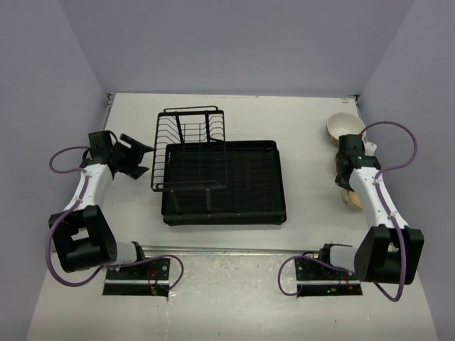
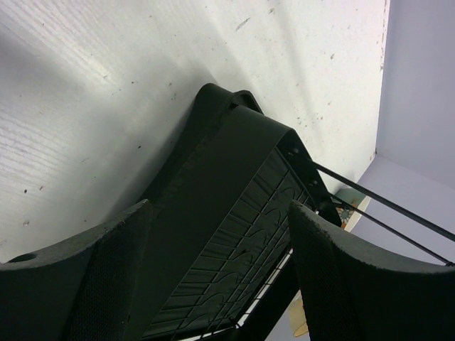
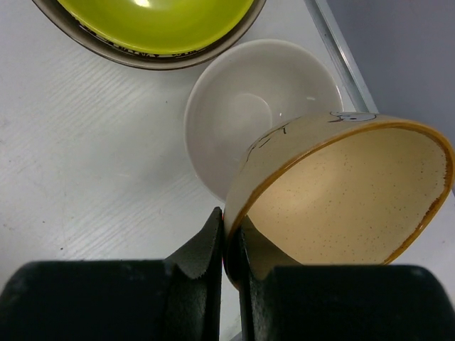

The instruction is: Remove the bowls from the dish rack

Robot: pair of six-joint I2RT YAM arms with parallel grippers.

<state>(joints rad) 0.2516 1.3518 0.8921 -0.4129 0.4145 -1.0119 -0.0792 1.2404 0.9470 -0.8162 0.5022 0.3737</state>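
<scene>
Right wrist view shows the right hand [image 3: 231, 234] pinched shut on the rim of the tilted brown-banded bowl [image 3: 348, 206] at lower right, in front of the smooth cream bowl [image 3: 245, 114]. The yellow-green bowl [image 3: 156, 18] sits upper left. Top view: the dish rack [image 1: 249, 177] stands mid-frame on the worktop [image 1: 306, 121], with the left hand [image 1: 139, 160] wide open and empty at its left.

Beige bowl [image 3: 341, 199] in my right gripper [image 3: 227, 231], dish rack [image 1: 234, 177] by my left gripper [image 2: 220, 209].
I see the beige bowl, speckled inside with a brown rim, tilted, its rim pinched between the right fingers. The smooth cream bowl [image 3: 249, 106] sits upright just beyond the fingertips, partly under it. The yellow-green bowl [image 3: 156, 21] lies farther ahead. The black rack's corner shows between my spread left fingers.
</scene>
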